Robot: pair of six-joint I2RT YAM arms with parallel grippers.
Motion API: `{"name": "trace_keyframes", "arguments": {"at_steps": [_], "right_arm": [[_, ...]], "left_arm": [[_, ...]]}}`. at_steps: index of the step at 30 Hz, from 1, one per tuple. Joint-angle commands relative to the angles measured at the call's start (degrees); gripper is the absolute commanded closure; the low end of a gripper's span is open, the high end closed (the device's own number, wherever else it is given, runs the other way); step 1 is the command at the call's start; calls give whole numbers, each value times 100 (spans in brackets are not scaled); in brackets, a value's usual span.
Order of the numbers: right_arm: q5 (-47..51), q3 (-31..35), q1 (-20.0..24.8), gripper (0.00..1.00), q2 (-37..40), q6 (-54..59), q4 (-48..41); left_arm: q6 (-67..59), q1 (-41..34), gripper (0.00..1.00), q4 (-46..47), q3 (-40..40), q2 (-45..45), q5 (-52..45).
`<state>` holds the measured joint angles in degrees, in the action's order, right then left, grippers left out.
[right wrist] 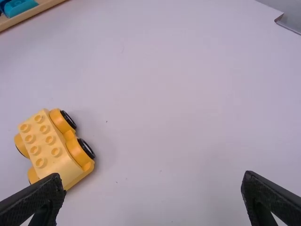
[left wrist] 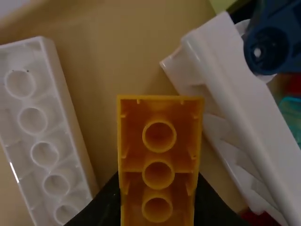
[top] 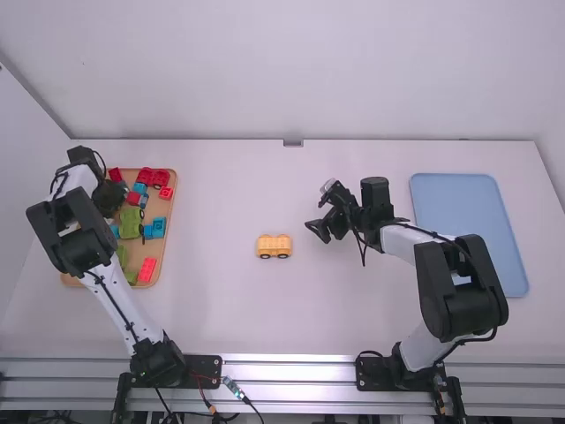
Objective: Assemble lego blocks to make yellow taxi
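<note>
The left gripper grasps a yellow block over the tray; the wheeled yellow base, its likely destination, lies mid-table to the right, long axis crosswise (the right gripper, spread wide, is nearer).

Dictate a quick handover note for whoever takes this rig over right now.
Left pincer: closed on a yellow block, at the brick tray.
Right pincer: open, nothing between its fingers, over the table.
Done: yellow wheeled base stands on its wheels mid-table, studs up and bare.
Left: bring the held block over and, probably, press it onto those studs; more pieces may follow.
</note>
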<state>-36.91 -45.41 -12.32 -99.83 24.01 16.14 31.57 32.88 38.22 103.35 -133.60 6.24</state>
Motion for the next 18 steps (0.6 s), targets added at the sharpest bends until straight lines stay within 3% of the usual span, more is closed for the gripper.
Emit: {"name": "trace_keyframes", "arguments": {"at_steps": [1, 2, 5, 12, 18], "right_arm": [[-28, 33, -4, 1, 184, -20, -9], [-28, 33, -4, 1, 184, -22, -9], [-28, 33, -11, 1, 184, -20, -9], [-28, 33, -4, 1, 184, -20, -7], [-72, 33, -4, 1, 184, -22, 39]], "left_arm": [[-54, 50, 78, 22, 98, 12, 39], [-50, 48, 87, 35, 103, 12, 104], [-69, 48, 98, 76, 107, 12, 299], [-128, 48, 98, 197, 184, 58, 314], [-533, -37, 98, 857, 824, 132, 312]]}}
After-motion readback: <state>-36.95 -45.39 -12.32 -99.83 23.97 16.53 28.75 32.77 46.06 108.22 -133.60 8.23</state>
